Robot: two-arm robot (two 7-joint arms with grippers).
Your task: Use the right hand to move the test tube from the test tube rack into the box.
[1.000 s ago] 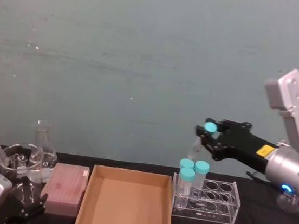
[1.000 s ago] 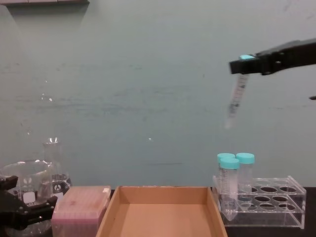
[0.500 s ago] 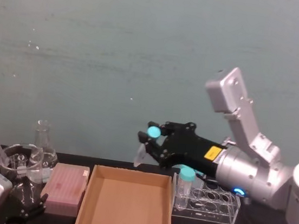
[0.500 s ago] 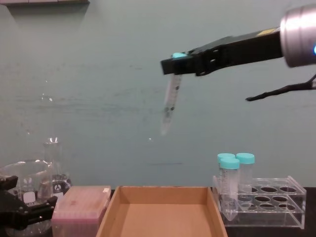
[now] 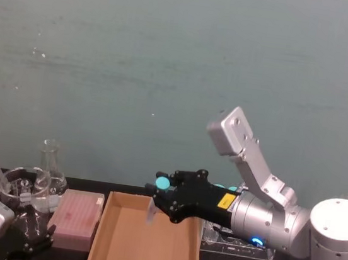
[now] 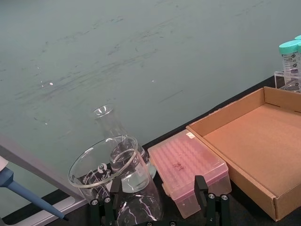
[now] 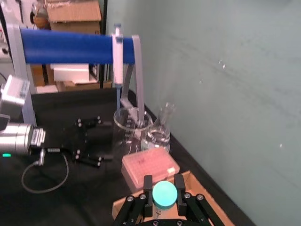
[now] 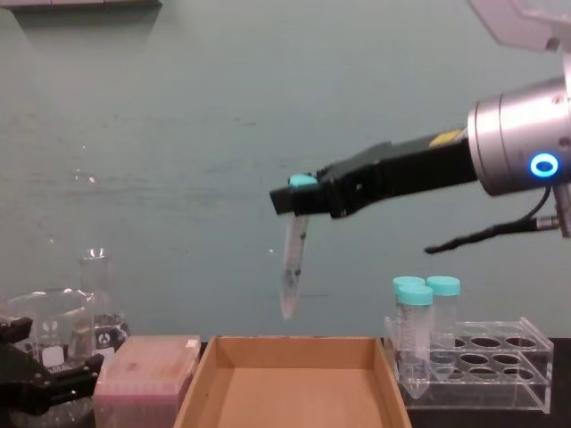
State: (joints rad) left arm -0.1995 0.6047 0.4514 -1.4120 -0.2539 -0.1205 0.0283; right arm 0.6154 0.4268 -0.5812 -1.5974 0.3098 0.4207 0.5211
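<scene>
The right hand (image 8: pixel 287 200) has come down and gone a bit more to the robot's left than half a second ago. A second ago it was up high over the test tube rack (image 8: pixel 486 373); now it is over the box (image 8: pixel 294 341). Its two thin black fingers pinch the test tube (image 8: pixel 292 266) just under the small teal cap. The tube hangs down, tipped a little, with its pointy end just above the back wall of the box in the chest view. In the head view, the pointy end shows in front of the brown floor of the box (image 5: pixel 102 226), and the tube (image 5: pixel 150 212) is not lying in it yet. The right wrist view looks straight down on the round cap between the fingers (image 7: pixel 147 184). The rack stands just beside the box on the robot's right. In the chest view it holds three fat tubes (image 8: pixel 413 332) with teal caps, all upright at its left end, same as before. On the other side of the box sits one pink box (image 8: pixel 147 373) with its lid on. Past that stand one glass flask (image 8: pixel 98 308) and one glass beaker (image 8: pixel 36 325). The left gripper (image 6: pixel 155 217) rests low by the glass things, its fingers spread apart.
</scene>
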